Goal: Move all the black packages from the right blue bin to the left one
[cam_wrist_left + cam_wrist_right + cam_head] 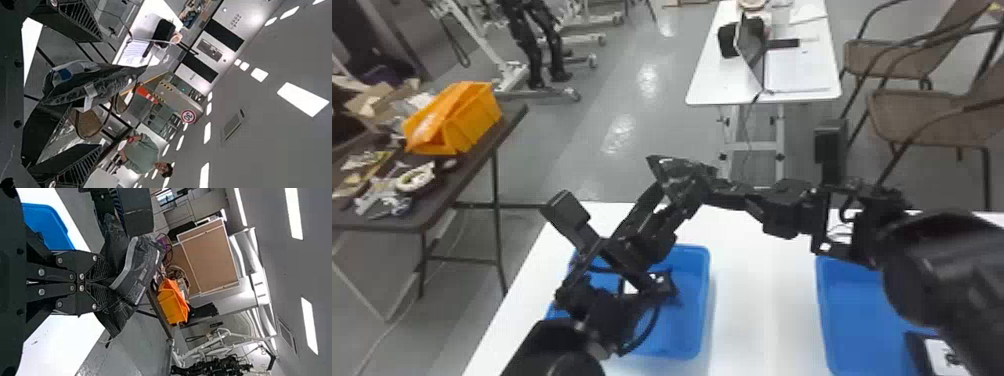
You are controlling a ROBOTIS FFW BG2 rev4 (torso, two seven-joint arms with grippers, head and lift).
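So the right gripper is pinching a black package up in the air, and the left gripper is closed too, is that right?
Not quite: the left gripper is open, its fingers standing well apart in the left wrist view. The right gripper is indeed pinching a black package in the air.

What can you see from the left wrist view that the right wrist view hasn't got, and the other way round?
Left wrist view: an orange-and-white cone, a round red-rimmed sign and a brown chair.

Right wrist view: an orange bin, part of a blue bin and brown boards.

Shared: bright ceiling lights and the black package, which the right hand grips between the open fingers of the left hand.
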